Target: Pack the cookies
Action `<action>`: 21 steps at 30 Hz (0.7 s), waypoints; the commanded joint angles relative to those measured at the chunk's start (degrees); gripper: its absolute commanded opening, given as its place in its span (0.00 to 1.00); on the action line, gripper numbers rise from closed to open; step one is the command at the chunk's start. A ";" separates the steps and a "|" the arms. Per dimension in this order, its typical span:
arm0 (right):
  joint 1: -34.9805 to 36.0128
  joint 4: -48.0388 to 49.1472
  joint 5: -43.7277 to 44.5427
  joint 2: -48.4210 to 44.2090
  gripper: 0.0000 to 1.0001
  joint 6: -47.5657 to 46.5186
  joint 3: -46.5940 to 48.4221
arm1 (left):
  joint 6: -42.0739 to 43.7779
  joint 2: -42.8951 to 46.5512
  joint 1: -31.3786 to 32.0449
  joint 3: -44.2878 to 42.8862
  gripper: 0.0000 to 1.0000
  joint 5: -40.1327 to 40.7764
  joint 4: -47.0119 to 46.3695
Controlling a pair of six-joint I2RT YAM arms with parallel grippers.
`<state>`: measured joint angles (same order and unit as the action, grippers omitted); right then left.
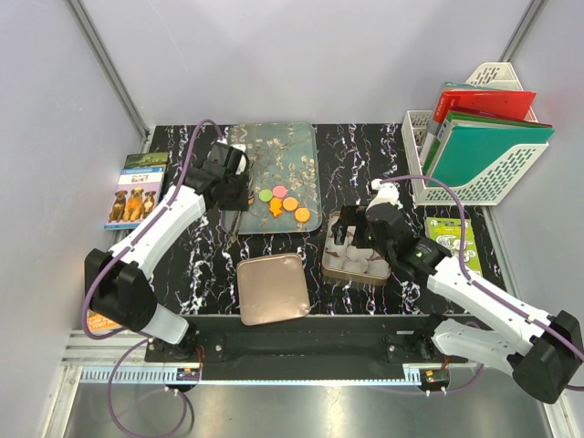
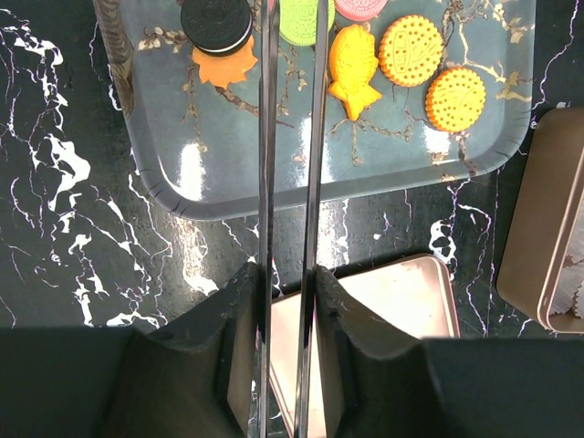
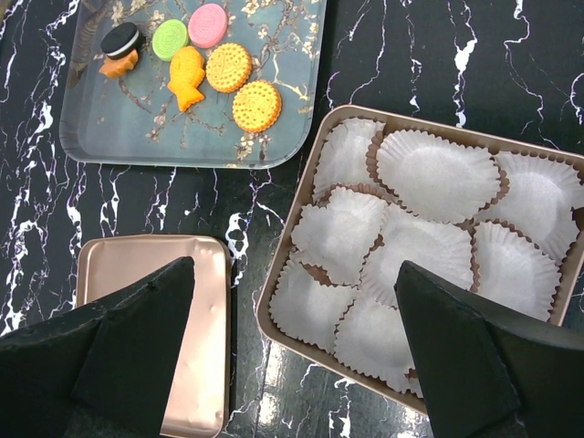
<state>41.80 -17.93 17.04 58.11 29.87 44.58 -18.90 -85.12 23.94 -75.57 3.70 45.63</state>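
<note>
We saw left gripper (image 2: 290, 278) clamped on metal tweezers (image 2: 266, 137), tips reaching ahead among cookies (image 2: 411, 50) on tray (image 2: 365, 178). Right gripper (image 3: 294, 266) spread wide, hovering above tin (image 3: 265, 315) of paper cups (image 3: 438, 173); lid (image 3: 119, 260) beneath one finger.

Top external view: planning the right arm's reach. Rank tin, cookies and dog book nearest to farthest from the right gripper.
1. Tin, directly beneath the right gripper.
2. Cookies, on the tray to the left.
3. Dog book, far left, by the wall.
</note>
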 commanded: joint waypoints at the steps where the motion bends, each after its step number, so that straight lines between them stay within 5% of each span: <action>1: 0.03 0.71 1.51 -0.80 1.00 0.72 -0.37 | 1.14 1.71 0.14 0.16 0.32 0.60 -0.98; 21: 0.03 0.97 1.33 -1.24 1.00 0.98 -1.60 | 0.61 3.12 0.05 2.27 0.38 8.42 -1.86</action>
<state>41.80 -17.93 17.06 58.08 30.50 43.03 -18.83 -83.94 23.94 -74.30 8.14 46.02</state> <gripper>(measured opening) 0.994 0.372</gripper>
